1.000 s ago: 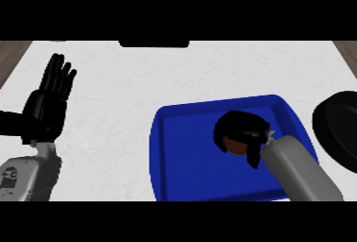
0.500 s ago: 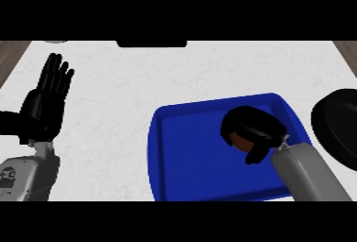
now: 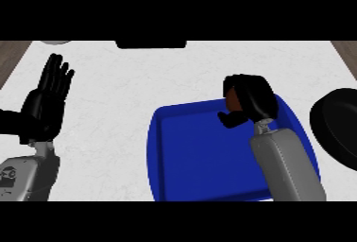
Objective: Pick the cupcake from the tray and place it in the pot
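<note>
Presently, the left hand (image 3: 43,106) rests open at the view's left edge over the worktop (image 3: 140,75), fingers straight and pointing up, unchanged from a second ago. Over the far rim of the blue tray (image 3: 202,160), the right hand (image 3: 252,97) has its fingers curled round the cupcake (image 3: 232,98), of which only a brown sliver shows. It has moved off the tray's middle, where it sat a second ago, which indicates the pick is done. Transfer remains: the pot (image 3: 340,127) lies just beside the tray at the view's right edge, and the cupcake is not yet over it.
</note>
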Tool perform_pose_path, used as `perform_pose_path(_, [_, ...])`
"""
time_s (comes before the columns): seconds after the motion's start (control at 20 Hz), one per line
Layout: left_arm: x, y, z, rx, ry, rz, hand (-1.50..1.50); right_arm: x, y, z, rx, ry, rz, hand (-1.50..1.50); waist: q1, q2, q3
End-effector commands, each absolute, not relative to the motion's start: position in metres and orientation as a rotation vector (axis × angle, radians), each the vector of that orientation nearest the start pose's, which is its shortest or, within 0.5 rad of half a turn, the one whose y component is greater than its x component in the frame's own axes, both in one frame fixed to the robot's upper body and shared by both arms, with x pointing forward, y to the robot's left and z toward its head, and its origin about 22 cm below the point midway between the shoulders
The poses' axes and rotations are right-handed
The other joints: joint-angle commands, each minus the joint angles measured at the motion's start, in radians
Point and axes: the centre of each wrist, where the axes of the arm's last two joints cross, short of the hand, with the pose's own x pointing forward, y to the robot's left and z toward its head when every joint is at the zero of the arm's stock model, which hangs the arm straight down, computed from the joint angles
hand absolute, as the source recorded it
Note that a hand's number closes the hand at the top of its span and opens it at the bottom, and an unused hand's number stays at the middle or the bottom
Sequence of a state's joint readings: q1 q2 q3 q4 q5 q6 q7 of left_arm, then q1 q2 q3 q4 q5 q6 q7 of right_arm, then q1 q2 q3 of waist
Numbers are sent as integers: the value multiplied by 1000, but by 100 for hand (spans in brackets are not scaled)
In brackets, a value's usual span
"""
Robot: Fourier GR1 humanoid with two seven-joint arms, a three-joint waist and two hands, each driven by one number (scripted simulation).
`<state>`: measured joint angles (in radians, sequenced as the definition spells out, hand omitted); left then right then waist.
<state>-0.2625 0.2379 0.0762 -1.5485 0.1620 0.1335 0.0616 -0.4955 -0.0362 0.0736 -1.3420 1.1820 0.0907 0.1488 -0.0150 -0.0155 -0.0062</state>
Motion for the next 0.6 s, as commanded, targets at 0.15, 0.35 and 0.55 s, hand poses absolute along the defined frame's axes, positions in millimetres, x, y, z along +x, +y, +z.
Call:
perform_pose_path(0.15, [304, 276, 83, 124, -1751, 43, 0, 347, -126, 156, -1403, -1345, 534, 150, 11, 0, 1])
perform_pose_path(0.35, [304, 264, 79, 111, -1758, 52, 0, 340, -102, 197, -1601, -1288, 330, 150, 14, 6, 3])
perform_pose_path(0.55, [302, 277, 79, 128, -1757, 56, 0, 313, -108, 223, -1701, -1242, 217, 150, 2, 8, 5])
